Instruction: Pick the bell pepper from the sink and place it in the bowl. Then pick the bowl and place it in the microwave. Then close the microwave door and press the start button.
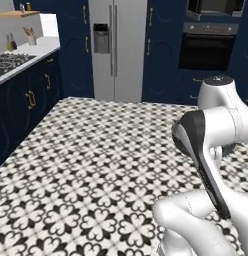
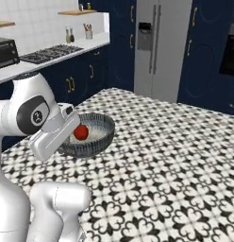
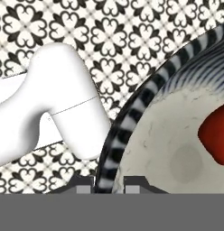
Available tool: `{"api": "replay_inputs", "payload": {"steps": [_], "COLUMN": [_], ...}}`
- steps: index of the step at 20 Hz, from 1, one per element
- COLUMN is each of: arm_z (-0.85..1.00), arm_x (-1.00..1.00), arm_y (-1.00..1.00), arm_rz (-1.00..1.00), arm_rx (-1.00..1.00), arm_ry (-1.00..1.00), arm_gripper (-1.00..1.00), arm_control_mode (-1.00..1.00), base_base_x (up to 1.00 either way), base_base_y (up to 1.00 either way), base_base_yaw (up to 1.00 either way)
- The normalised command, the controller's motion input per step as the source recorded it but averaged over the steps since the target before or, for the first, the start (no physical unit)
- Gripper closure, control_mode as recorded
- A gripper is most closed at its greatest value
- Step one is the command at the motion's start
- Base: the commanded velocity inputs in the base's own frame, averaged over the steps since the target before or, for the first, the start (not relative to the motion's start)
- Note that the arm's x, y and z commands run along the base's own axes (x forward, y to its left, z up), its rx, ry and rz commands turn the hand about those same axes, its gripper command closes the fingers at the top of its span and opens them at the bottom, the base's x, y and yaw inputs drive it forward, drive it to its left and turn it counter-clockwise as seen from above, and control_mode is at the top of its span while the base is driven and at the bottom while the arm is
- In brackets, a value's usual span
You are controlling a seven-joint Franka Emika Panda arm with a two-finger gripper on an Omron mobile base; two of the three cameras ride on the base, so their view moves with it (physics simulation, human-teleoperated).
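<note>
While gripper (image 3: 109,187) is pinching bowl (image 2: 97,142) rim, carrying it above patterned floor (image 2: 161,156), bell pepper (image 2: 81,132) is sitting inside; one-sided grip risking tilt, pepper rolling out.

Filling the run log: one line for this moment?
stage: carrying bowl | gripper: shut on rim of ribbed dark grey bowl | shiny red bell pepper: inside bowl | bowl: lifted above patterned floor
</note>
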Motion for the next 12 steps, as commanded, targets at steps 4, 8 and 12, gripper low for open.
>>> {"api": "replay_inputs", "payload": {"steps": [4, 8, 12], "arm_z": [0.00, 0.00, 0.00], "arm_x": [0.00, 0.00, 0.00], "arm_y": [0.00, 0.00, 0.00], "arm_rz": [0.00, 0.00, 0.00], "arm_rx": [0.00, 0.00, 0.00], "arm_ry": [0.00, 0.00, 0.00], "arm_gripper": [1.00, 1.00, 1.00], "arm_control_mode": [1.00, 1.00, 1.00], "base_base_x": [1.00, 1.00, 1.00], "base_base_y": [-0.72, -0.74, -0.67], "base_base_yaw": [0.29, 0.27, 0.27]}}
